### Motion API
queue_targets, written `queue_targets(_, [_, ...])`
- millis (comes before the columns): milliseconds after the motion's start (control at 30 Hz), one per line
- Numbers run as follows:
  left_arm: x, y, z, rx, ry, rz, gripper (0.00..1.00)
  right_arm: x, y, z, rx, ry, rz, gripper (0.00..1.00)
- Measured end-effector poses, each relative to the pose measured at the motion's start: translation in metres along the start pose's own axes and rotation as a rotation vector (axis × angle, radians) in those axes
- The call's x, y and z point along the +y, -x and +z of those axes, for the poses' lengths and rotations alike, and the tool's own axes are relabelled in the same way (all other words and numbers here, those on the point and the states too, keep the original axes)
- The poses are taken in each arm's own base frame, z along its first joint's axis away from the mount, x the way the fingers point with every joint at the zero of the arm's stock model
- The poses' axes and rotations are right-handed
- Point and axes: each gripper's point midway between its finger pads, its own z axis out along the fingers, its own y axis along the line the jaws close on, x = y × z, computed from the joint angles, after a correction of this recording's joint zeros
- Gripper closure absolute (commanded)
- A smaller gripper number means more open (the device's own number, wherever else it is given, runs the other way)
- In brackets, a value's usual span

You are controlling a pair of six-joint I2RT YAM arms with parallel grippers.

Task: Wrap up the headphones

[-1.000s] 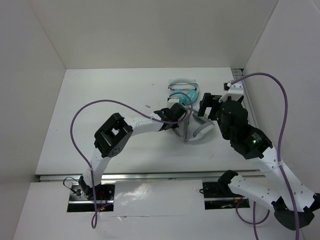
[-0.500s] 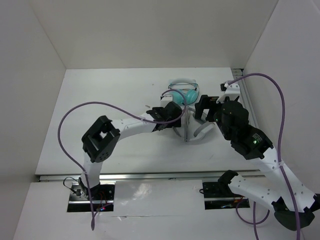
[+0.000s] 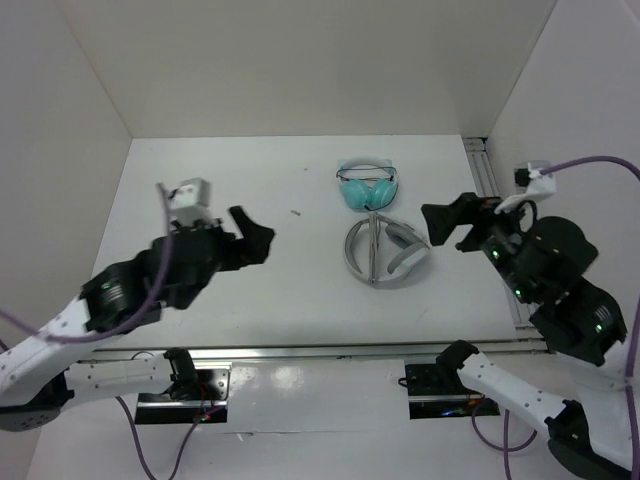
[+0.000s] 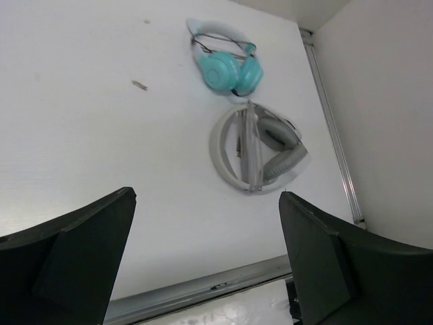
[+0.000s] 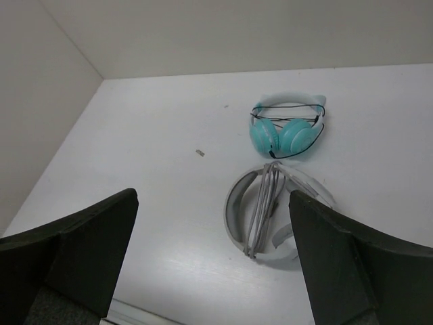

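Note:
The white headphones [image 3: 351,252] lie flat on the table, right of centre, with their pale cable [image 3: 372,250] wound in several strands across the headband. They also show in the left wrist view [image 4: 220,145] and the right wrist view [image 5: 233,203]. My left gripper [image 3: 254,232] hovers well to their left, open and holding nothing. My right gripper [image 3: 438,226] hangs just to their right, open and holding nothing. Neither gripper touches them.
Smaller teal headphones [image 3: 367,186] lie just behind the white ones. A small dark speck [image 3: 296,211] sits on the table to their left. A metal rail [image 3: 486,172] runs along the right wall and another [image 3: 300,352] along the near edge.
The left gripper has opened, let go at the cable, and drawn back far left. The right arm has pulled away to the right. The headphones now lie uncovered.

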Motion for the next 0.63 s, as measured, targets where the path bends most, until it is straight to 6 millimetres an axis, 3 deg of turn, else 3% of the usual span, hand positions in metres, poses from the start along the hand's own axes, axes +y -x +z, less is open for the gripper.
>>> queue_targets(133, [0.049,0.013,-0.047,-0.020,0.043,-0.037,0.00,-0.016,0.013,-0.037,-0.028,-0.018,-0.008,0.00])
queue_targets(200, [0.070,0.004,-0.057,0.012,0.087,-0.018,0.00,-0.019,0.016,-0.050,-0.044,-0.021,-0.011,0.00])
queue_targets(367, [0.113,-0.021,-0.075,0.078,0.151,0.025,0.00,-0.026,-0.008,-0.066,0.039,-0.023,-0.024,0.00])
queue_targets(500, [0.135,-0.034,-0.085,0.093,0.162,0.031,0.00,-0.031,-0.019,-0.079,0.070,-0.035,-0.025,0.00])
queue_targets(633, [0.143,-0.042,-0.089,0.114,0.169,0.030,0.00,-0.034,-0.023,-0.093,0.064,-0.030,-0.023,0.00])
